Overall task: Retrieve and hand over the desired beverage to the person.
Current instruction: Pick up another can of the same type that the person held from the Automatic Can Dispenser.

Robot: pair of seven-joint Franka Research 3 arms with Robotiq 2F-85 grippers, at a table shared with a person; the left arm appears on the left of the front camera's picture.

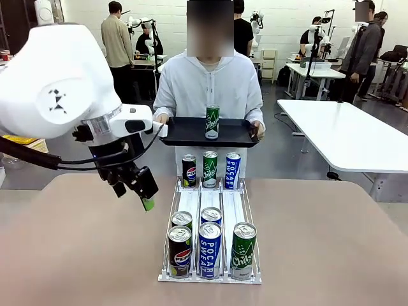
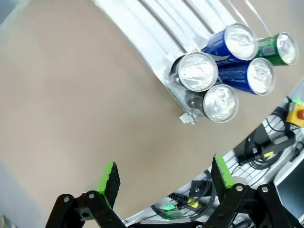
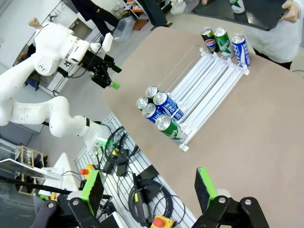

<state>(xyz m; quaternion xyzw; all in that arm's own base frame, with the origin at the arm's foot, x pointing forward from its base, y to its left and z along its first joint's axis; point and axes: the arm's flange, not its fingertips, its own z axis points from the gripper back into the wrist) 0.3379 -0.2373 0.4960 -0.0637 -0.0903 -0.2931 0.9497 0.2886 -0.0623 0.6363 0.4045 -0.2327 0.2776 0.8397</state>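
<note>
Green can [image 1: 212, 122] already stands on the tray [image 1: 185, 132] the person [image 1: 210, 86] holds; left claw [image 2: 165, 175] and right claw [image 3: 148, 185] hang released, empty, so handover looks done; next, retreat from the rack [image 1: 189, 203]

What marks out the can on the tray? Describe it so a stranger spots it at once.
Look to the person in white across the table, holding a black tray. One green can stands upright on it, alone; every other can sits in the rack on the table.
</note>
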